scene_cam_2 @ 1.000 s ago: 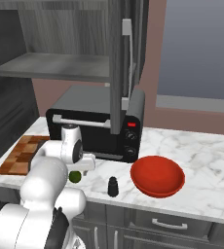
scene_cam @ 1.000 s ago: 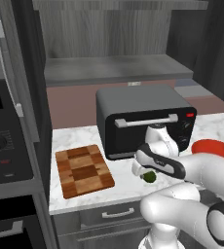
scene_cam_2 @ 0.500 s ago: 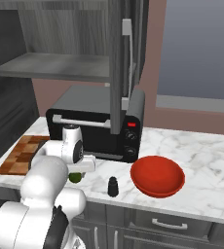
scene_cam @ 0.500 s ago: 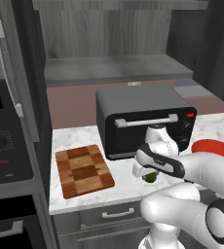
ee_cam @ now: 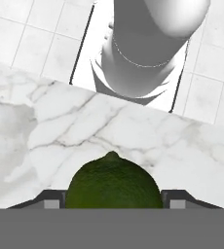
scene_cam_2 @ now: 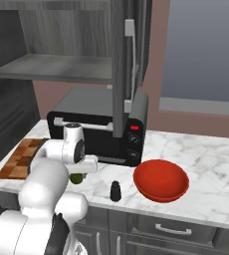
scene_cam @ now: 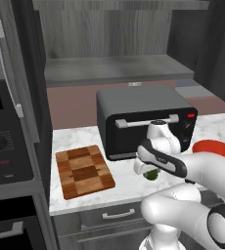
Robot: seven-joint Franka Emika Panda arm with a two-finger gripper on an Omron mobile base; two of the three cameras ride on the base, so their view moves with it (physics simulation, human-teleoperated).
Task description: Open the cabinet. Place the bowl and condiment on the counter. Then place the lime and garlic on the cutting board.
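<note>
My gripper (ee_cam: pixel 113 198) is shut on the dark green lime (ee_cam: pixel 113 181), with a finger tip against each side of it. It holds the lime (scene_cam: pixel 152 174) low over the white marble counter (scene_cam: pixel 126 188), in front of the toaster oven. The chequered cutting board (scene_cam: pixel 83 171) lies to the left of it. To the right stand the dark condiment (scene_cam_2: pixel 115 191) and the red bowl (scene_cam_2: pixel 161 180). The cabinet (scene_cam_2: pixel 119 64) is open above. A small pale socket (scene_cam: pixel 134 84) sits on the wall behind, below its shelf.
A black toaster oven (scene_cam: pixel 144 122) stands right behind the gripper. A stove with knobs (scene_cam: pixel 2 141) borders the counter on the left. Grey drawers (scene_cam_2: pixel 171 229) run under the counter's front edge. The open cabinet door (scene_cam_2: pixel 129 60) hangs above the toaster oven.
The jaws have come together onto the lime, which lay between them open a second ago. The arm and the other things have hardly moved.
</note>
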